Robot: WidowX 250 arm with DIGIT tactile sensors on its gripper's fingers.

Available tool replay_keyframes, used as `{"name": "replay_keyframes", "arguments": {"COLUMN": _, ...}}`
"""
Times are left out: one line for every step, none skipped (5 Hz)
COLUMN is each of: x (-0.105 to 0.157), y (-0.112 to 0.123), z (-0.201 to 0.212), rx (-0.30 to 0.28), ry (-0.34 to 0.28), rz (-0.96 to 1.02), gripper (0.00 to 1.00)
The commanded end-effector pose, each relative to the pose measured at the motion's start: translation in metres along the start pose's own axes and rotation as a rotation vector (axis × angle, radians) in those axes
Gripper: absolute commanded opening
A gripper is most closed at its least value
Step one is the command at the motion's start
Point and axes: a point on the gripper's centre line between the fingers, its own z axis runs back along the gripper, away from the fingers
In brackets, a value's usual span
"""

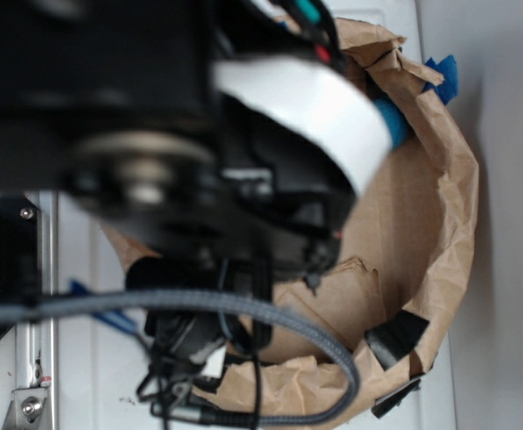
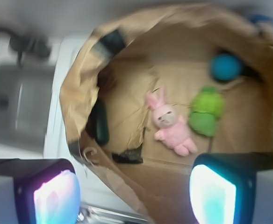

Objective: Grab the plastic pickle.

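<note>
White tabletop point(image 1: 91, 269) under everything, plain grey-white wall point(image 1: 503, 224) alongside. Crumpled brown paper bin point(image 1: 450, 206) below and ahead of the end effector, patched with black tape point(image 1: 396, 336) and blue tape point(image 1: 445, 76). Grey metal plate point(image 2: 17, 107) off to its side. Light soft, diffuse.

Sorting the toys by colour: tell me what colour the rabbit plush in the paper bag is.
Pink, with a paler face; the rabbit plush shows best in the wrist view.
</note>
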Motion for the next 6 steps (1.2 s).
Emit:
{"name": "replay_keyframes", "arguments": {"x": 0.0, "y": -0.005, "z": 0.006, "rx": 0.007, "ry": -0.03, "rz": -0.012, "gripper": 1.0}}
{"name": "replay_keyframes", "arguments": {"x": 0.0, "y": -0.005, "z": 0.006, "rx": 0.007, "ry": -0.03, "rz": -0.012, "gripper": 1.0}}
{"name": "replay_keyframes", "arguments": {"x": 0.0, "y": -0.005, "z": 0.006, "rx": 0.007, "ry": -0.03, "rz": -0.012, "gripper": 1.0}}
{"name": "replay_keyframes", "arguments": {"x": 0.015, "y": 0.01, "z": -0.019, "rx": 0.046, "ry": -0.042, "rz": -0.006, "gripper": 1.0}}
{"name": "replay_keyframes", "arguments": {"x": 0.018, "y": 0.024, "z": -0.04, "rx": 0.11, "ry": -0.058, "rz": 0.004, "gripper": 1.0}}
{"name": "replay_keyframes", "arguments": {"x": 0.018, "y": 0.033, "z": -0.052, "rx": 0.126, "ry": -0.078, "rz": 0.028, "gripper": 1.0}}
